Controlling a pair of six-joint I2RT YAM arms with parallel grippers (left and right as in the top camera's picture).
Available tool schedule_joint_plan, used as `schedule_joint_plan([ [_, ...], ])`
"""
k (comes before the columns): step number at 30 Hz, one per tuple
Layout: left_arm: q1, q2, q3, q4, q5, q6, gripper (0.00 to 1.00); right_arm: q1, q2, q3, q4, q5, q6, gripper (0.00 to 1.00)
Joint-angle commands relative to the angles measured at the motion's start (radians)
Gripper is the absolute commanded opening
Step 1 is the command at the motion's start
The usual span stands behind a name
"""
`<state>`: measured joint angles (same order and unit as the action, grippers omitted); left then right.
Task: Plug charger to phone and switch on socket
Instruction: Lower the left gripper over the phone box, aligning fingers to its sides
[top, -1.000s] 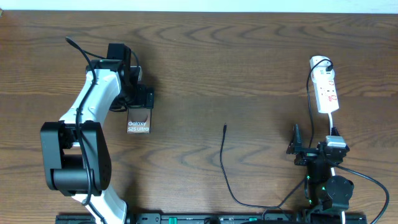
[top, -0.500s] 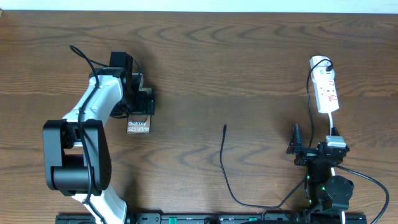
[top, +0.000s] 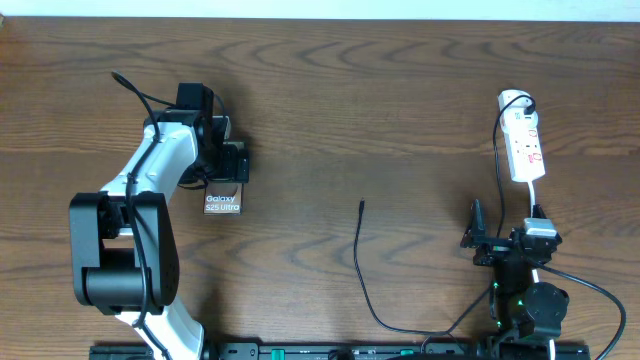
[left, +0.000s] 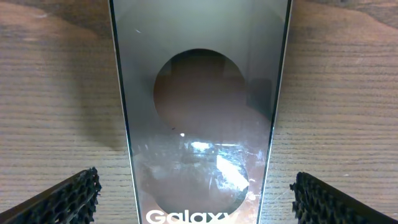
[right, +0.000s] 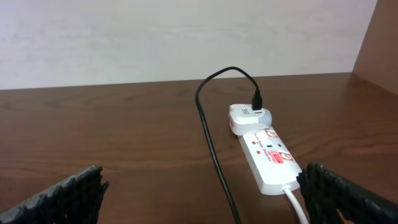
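Observation:
The phone (top: 222, 202), a dark brown slab with white "Galaxy" lettering, lies flat at the left of the table. My left gripper (top: 226, 166) hangs over its middle and is open. In the left wrist view the phone (left: 199, 112) fills the middle, and the left gripper (left: 199, 200) has a finger on either side, both clear of the phone's edges. The charger cable (top: 358, 258) curves up the table's middle to its free plug tip (top: 361, 204). The white socket (top: 524, 145) lies at the far right. My right gripper (top: 505, 228) is open just short of the socket (right: 270, 158).
The charger's black cable (right: 211, 140) runs from a white adapter (right: 245, 117) at the socket's far end, past the strip's left side, toward my right gripper (right: 202, 194). The socket's white lead (right: 297, 205) leaves its near end. A pale wall stands behind the table.
The left arm shifted slightly a second ago, bringing its gripper further over the phone, and has held still since. The right arm, the cable and the socket have not moved.

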<state>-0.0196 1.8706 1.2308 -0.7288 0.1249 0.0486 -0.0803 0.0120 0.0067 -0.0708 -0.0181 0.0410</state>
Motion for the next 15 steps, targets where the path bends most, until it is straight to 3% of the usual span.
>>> schedule_joint_plan([
  [1, 0.0, 0.013, -0.003, 0.008, -0.013, -0.009, 0.97, -0.006, -0.005, -0.001, -0.005, 0.005, -0.008, 0.99],
  [15, 0.0, 0.013, -0.035, 0.04, -0.012, -0.009, 0.97, -0.006, -0.005, -0.001, -0.005, 0.005, -0.008, 0.99],
])
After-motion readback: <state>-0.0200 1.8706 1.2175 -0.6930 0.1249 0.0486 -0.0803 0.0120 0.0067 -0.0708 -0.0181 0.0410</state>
